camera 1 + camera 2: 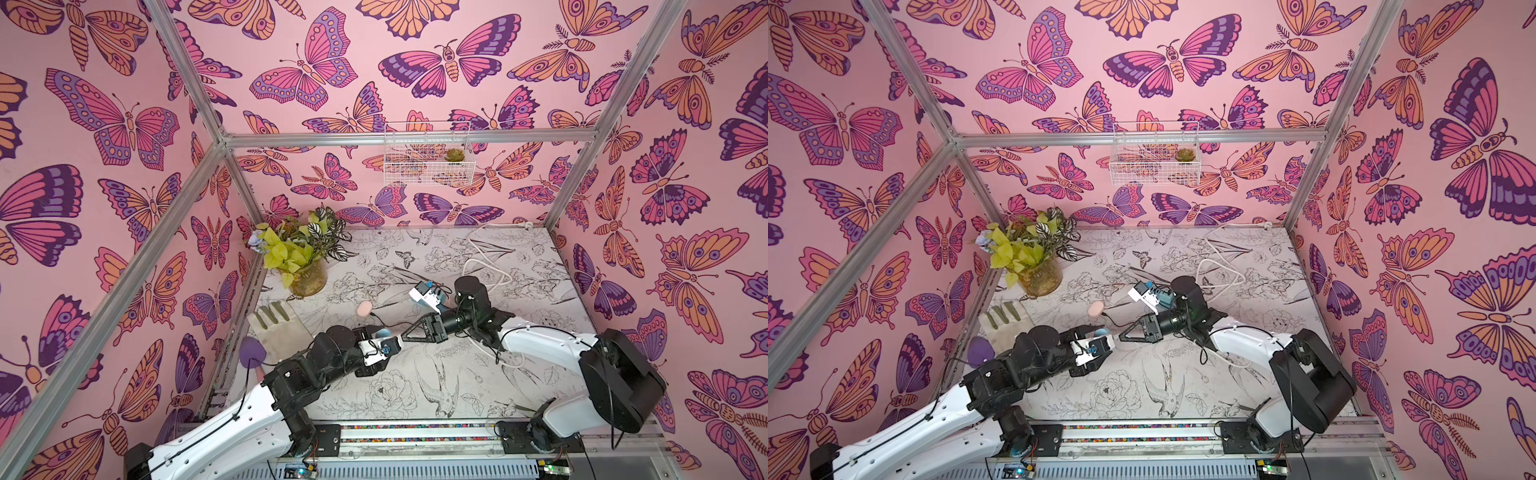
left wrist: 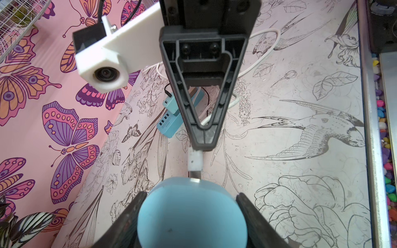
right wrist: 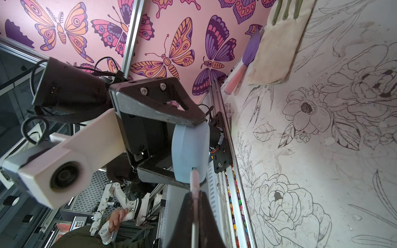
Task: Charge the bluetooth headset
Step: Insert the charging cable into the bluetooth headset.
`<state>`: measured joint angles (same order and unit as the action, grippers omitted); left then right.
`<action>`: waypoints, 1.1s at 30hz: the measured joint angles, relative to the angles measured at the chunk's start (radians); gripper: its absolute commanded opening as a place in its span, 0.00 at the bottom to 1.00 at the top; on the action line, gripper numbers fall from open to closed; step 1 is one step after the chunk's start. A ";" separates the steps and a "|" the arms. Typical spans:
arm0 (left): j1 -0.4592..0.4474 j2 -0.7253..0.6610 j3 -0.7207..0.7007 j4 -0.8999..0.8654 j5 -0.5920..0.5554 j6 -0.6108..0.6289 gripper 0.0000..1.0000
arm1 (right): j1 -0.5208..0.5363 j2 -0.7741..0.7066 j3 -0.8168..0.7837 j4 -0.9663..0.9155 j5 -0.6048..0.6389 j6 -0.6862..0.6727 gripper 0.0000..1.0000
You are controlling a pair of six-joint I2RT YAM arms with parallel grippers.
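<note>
Left claw [image 2: 191, 198] clamps blue headset case [image 2: 189, 216]; right claw [image 2: 200, 146] pinches white plug [image 2: 195, 160] against it. Skewed push could bend plug, dislodge case.

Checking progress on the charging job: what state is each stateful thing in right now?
Round light-blue plastic case: gripped, plug not fully in.
White cable plug: metal tip touching case, exposed.
Left gripper: shut on case.
Right gripper: shut on plug.
Blue plastic USB hub: lying on table.
</note>
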<state>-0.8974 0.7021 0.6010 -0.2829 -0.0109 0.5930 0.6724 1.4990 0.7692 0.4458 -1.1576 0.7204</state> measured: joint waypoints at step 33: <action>0.026 -0.026 -0.030 0.073 0.022 -0.077 0.00 | 0.018 -0.011 -0.116 0.314 0.094 0.140 0.00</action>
<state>-0.8715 0.6758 0.5713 -0.2096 0.0109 0.5156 0.6899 1.4876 0.6533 0.7597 -1.0637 0.8604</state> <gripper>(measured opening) 0.620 0.076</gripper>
